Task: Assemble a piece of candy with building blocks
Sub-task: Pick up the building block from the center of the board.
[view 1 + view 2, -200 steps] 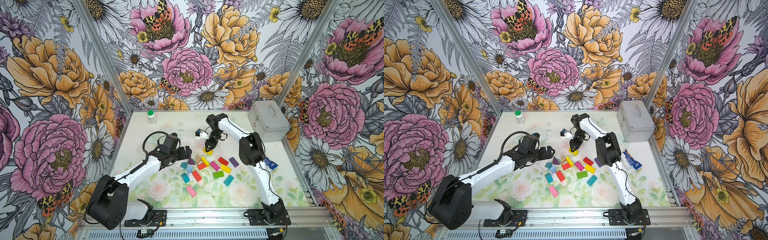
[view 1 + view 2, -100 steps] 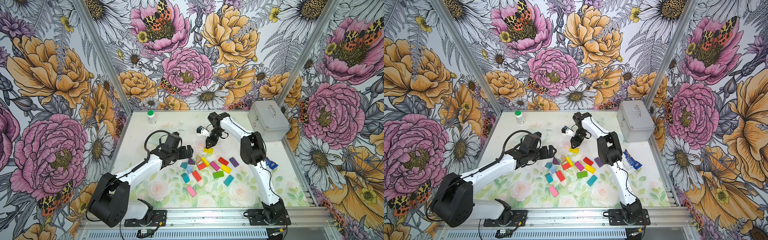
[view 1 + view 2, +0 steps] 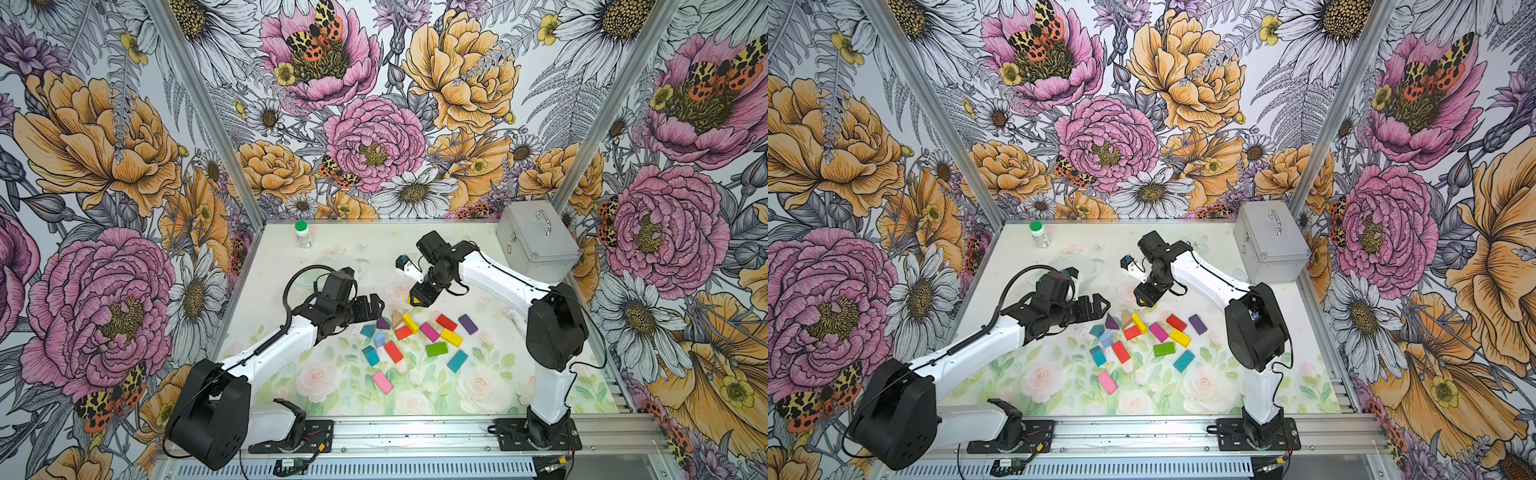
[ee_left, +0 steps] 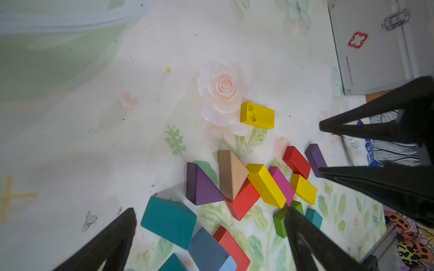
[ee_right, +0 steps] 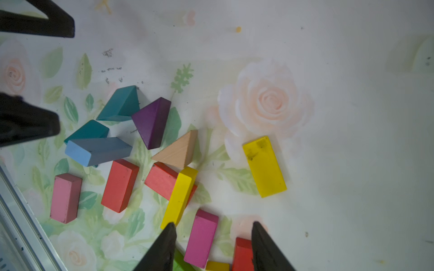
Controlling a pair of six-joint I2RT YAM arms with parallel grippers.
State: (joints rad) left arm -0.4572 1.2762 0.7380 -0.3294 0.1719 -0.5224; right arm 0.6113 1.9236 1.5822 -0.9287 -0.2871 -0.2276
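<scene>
The building blocks (image 3: 415,336) lie in a loose cluster mid-table in both top views: red, yellow, magenta, green, teal and purple bricks (image 3: 1142,336), plus purple (image 4: 202,185) and tan (image 4: 231,173) triangles. One yellow brick (image 5: 264,166) lies flat by itself beside a printed rose, also seen in the left wrist view (image 4: 257,115). My right gripper (image 5: 213,226) hovers open over the cluster's far edge, holding nothing; a magenta brick (image 5: 202,237) lies on the table below it. My left gripper (image 4: 210,211) stands wide open and empty at the cluster's left side (image 3: 374,307).
A silver case (image 3: 536,245) stands at the back right. A white bottle with a green cap (image 3: 303,235) is at the back left. A blue-and-white snack packet (image 4: 366,150) lies right of the blocks. A pink brick (image 3: 382,382) sits alone nearer the front.
My right gripper has opened and let go of the yellow brick, which now lies on the table, and it has lifted slightly. The left arm has barely moved.
</scene>
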